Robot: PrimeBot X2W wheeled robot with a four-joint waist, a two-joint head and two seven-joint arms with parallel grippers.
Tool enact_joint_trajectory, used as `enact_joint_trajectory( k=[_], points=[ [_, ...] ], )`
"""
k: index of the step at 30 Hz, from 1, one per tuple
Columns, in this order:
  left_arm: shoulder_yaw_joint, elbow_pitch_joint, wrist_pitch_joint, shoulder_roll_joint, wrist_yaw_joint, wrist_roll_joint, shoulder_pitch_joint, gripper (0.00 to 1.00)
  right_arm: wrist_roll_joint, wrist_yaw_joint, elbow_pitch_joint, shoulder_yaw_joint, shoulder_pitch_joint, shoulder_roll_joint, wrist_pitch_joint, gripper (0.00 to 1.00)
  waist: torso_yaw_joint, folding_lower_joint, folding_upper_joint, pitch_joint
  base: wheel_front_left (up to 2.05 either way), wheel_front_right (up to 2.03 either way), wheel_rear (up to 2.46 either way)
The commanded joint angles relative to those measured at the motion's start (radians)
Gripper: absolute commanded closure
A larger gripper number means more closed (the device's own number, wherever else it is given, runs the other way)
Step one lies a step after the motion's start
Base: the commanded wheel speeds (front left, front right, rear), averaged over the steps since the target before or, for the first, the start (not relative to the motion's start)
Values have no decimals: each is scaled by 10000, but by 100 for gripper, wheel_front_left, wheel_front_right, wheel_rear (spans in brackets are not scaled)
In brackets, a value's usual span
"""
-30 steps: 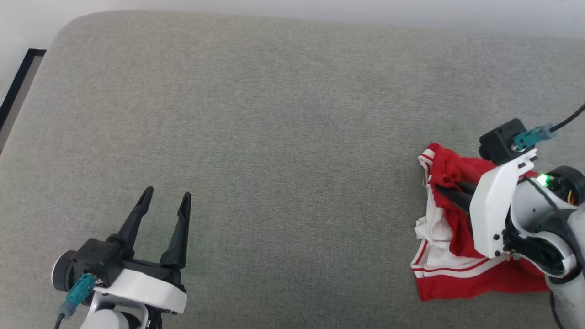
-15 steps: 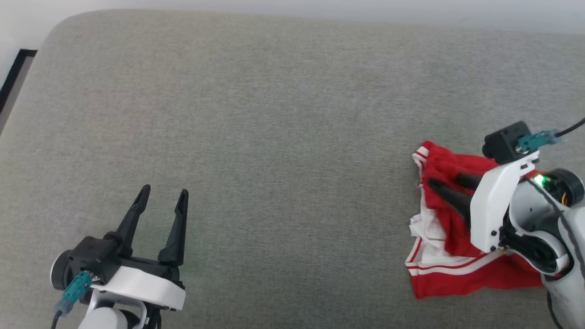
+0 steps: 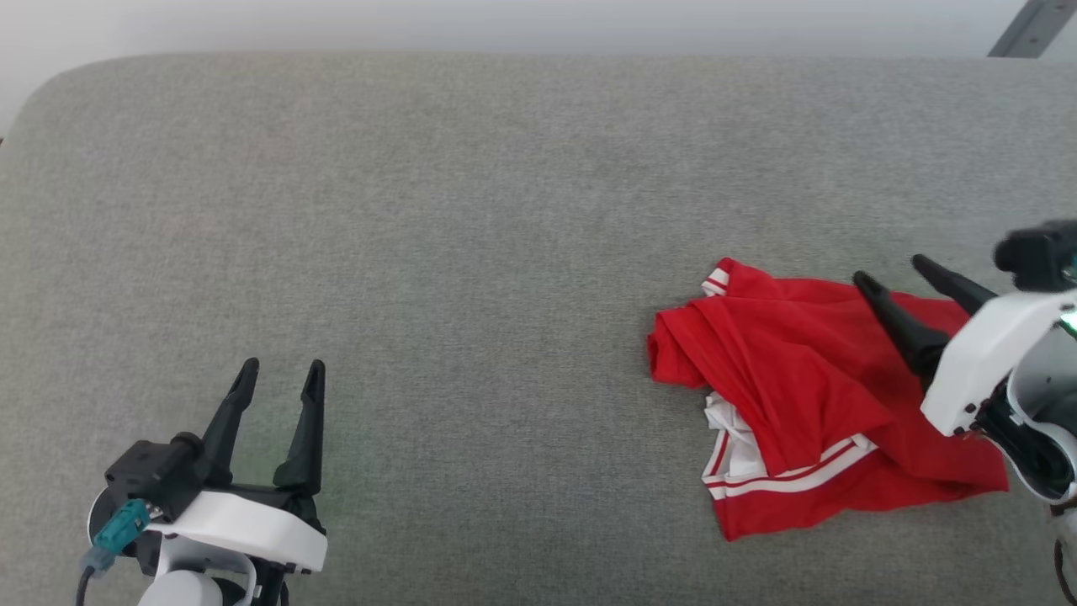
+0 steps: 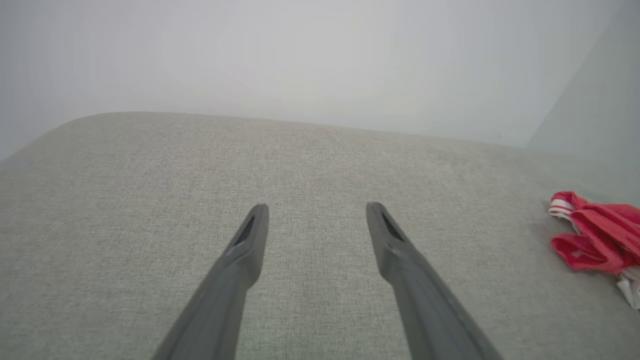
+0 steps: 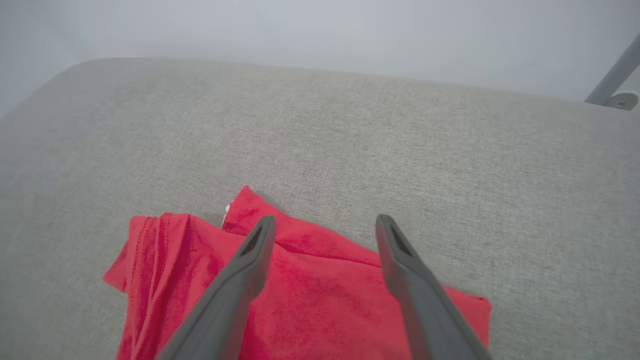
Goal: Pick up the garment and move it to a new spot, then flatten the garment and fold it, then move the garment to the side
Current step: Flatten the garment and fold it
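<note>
Nearest the robot, the left gripper (image 3: 283,366) hangs over bare grey cushion (image 3: 505,210), well apart from the work. Its fingers are spread and hold nothing; it is judged to be parked until flattening needs a second hand.

The right gripper (image 3: 888,268) stands over the garment's right edge, fingers spread wide. The right wrist view shows nothing between them, only red cloth beneath. The tips do not touch the cloth.

The garment (image 3: 791,379) lies on the right part of the cushion, crumpled and doubled over itself, with a white striped sleeve showing at its near edge. It is judged set down but not flattened.

Beyond it is open cushion – room to spread it – and a metal strut (image 3: 1031,29) at the far right.
</note>
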Motion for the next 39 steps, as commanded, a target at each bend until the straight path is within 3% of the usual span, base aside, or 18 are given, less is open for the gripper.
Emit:
enact_joint_trajectory(
  k=[1,11,14,24,39],
  points=[
    [23,58,-47,1,22,-179,-144,0,9,-5,135,-9,68,72,-316,0,-66,0,0,-58,0,0,0],
    [643,391,-47,-190,22,-193,-92,0,540,-5,1932,267,234,430,-4966,0,-453,0,0,-434,0,0,0],
    [913,203,-47,-277,22,9,117,0,444,-5,2008,331,388,512,-5580,0,-540,0,0,-559,0,0,0],
    [1813,-728,-47,-554,22,905,1112,0,-456,-5,1043,-982,1825,766,-5768,0,-625,0,0,-856,0,0,0],
    [2752,-2444,-47,-1370,22,1489,3037,0,-659,-5,-1039,-2616,4526,889,-5457,0,-628,0,0,-1124,0,0,0]
  ],
)
